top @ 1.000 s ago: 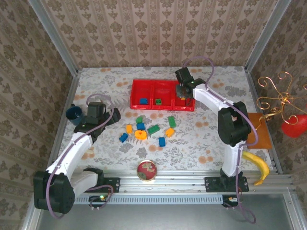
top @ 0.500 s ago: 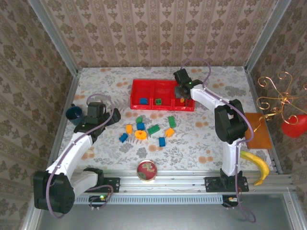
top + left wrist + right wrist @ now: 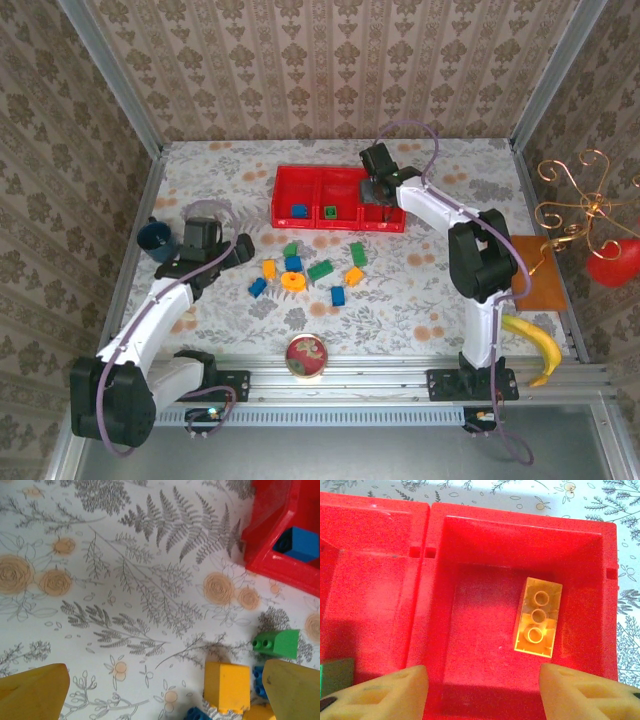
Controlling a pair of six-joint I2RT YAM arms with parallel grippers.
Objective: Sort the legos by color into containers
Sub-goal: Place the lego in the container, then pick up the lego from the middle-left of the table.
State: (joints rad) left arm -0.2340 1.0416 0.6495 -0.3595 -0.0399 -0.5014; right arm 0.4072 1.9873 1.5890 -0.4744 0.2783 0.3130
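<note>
**Entry: translucent orange plastic brick point(image 3: 538, 617), lying upside down in the end compartment of the red three-compartment plastic tray point(image 3: 425, 510).**

Top view: the right pincer point(image 3: 380, 192) hangs over the tray's right compartment. A blue block point(image 3: 299, 211) lies in the left compartment and a green block point(image 3: 328, 212) in the middle one. Loose legos point(image 3: 320, 270), with a flat orange ring point(image 3: 293, 281), lie scattered on the flowered tabletop point(image 3: 420, 290) near the tray. A dark blue cup point(image 3: 153, 236), a round red-rimmed dish point(image 3: 306, 356) and a yellow banana point(image 3: 535, 345) sit well apart, obstructing nothing.
Left wrist view: the left pincer point(image 3: 165, 695) has its fingers spread wide, well above the tabletop. An orange cube point(image 3: 226, 686) and a green wedge point(image 3: 276, 643) lie just by one finger.
Right wrist view: the right pincer's fingers are apart and the brick is untouched between them. Advised: rise straight up, clearing the tray walls, before swinging away.
</note>
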